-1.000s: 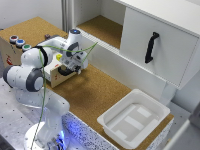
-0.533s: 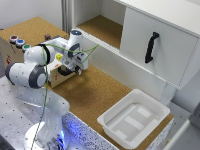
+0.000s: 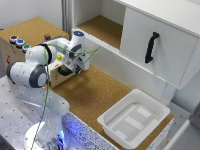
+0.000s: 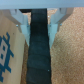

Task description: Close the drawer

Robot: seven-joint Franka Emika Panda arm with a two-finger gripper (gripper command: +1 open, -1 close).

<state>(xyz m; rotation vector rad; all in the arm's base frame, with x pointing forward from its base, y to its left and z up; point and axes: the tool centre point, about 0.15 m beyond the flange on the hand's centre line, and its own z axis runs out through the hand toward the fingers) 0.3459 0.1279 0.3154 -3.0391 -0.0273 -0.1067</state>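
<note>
The pale plywood drawer (image 3: 62,71) stands out from the button-topped wooden box (image 3: 15,50) at the exterior view's left, with a yellow block inside it. My gripper (image 3: 76,66) is right at the drawer's front. In the wrist view the dark handle (image 4: 39,52) runs between my two fingers (image 4: 22,19), which stand apart on either side of it; whether they touch it is unclear. Pale plywood with a blue print (image 4: 7,47) lies beside the handle.
A large white cabinet door (image 3: 160,47) with a black handle stands at the back right. A white plastic tray (image 3: 134,119) sits on the cork surface (image 3: 95,95) at the front right. An open cabinet shelf (image 3: 100,27) lies behind the gripper.
The arm has barely shifted at the drawer's front. The gripper stays at the handle. No clear movement of the drawer shows.
</note>
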